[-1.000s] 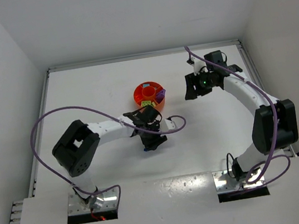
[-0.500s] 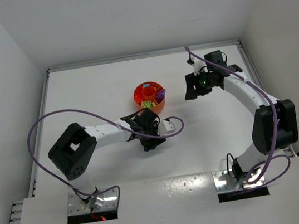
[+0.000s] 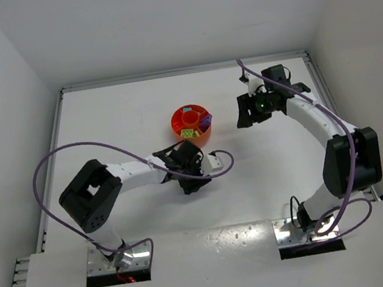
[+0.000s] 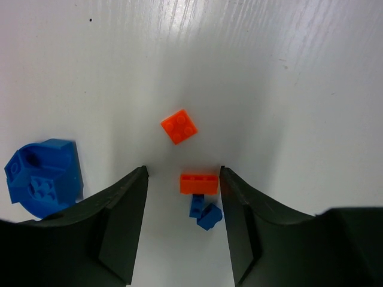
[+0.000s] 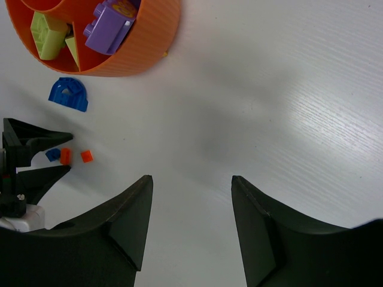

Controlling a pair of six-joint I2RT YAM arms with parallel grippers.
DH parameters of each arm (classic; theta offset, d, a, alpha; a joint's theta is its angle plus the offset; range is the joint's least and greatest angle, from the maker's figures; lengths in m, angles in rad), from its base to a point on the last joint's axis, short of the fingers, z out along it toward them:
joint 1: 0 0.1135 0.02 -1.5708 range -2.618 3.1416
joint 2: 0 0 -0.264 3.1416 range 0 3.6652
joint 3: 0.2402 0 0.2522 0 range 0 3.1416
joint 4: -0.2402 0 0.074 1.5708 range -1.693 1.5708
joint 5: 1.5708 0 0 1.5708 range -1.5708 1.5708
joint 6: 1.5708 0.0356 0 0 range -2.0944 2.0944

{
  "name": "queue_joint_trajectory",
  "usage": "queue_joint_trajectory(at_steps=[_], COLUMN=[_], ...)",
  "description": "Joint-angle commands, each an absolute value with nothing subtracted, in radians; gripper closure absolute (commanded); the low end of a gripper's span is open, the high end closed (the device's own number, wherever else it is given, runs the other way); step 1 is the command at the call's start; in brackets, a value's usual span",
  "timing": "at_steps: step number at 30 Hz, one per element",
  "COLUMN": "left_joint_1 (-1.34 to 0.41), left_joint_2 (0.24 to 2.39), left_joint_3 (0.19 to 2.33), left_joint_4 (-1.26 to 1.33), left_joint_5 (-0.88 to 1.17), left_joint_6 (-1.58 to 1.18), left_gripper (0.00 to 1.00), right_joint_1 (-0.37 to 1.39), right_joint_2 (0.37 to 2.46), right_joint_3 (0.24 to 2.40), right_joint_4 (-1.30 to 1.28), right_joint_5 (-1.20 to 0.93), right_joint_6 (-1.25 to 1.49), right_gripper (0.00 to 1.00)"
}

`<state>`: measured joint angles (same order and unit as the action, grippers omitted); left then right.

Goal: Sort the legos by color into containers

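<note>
Currently the left hand, open and empty, straddles an orange brick and small blue pieces at lower centre; a second orange brick and a blue rounded piece lie loose on the bench. Farther off, the tray, upper left of the right wrist view, holds a purple lego and yellow-green legos. With the right hand hovering open and empty, sorting is judged partly done.

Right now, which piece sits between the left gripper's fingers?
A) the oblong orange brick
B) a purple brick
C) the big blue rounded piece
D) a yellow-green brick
A: the left wrist view shows the oblong orange brick between the open fingers of the left gripper, with small blue pieces nearer the wrist.
</note>
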<state>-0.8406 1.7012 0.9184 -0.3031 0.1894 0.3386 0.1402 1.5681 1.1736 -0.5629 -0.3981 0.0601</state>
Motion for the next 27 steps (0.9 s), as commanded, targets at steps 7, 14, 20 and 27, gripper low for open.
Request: queue_joint_trajectory(at_steps=[7, 14, 20, 27], left_joint_1=[-0.848, -0.848, -0.848, -0.838], left_joint_2=[1.700, 1.718, 1.718, 1.644], left_joint_3=[0.870, 0.870, 0.870, 0.980], left_joint_4=[-0.383, -0.383, -0.393, -0.448], left_joint_5=[0.169, 0.169, 0.169, 0.207], left_joint_6=[0.342, 0.351, 0.360, 0.351], left_gripper=[0.43, 0.61, 0.77, 0.81], right_joint_1=[0.146, 0.146, 0.146, 0.146], right_joint_2=[1.554, 1.554, 1.554, 1.554], right_joint_3=[1.189, 1.189, 1.189, 1.189], right_joint_4=[-0.557, -0.557, -0.557, -0.557], right_joint_5=[-0.417, -0.417, -0.417, -0.417], right_joint_6=[0.052, 0.052, 0.052, 0.052], right_gripper=[0.44, 0.44, 0.44, 0.44])
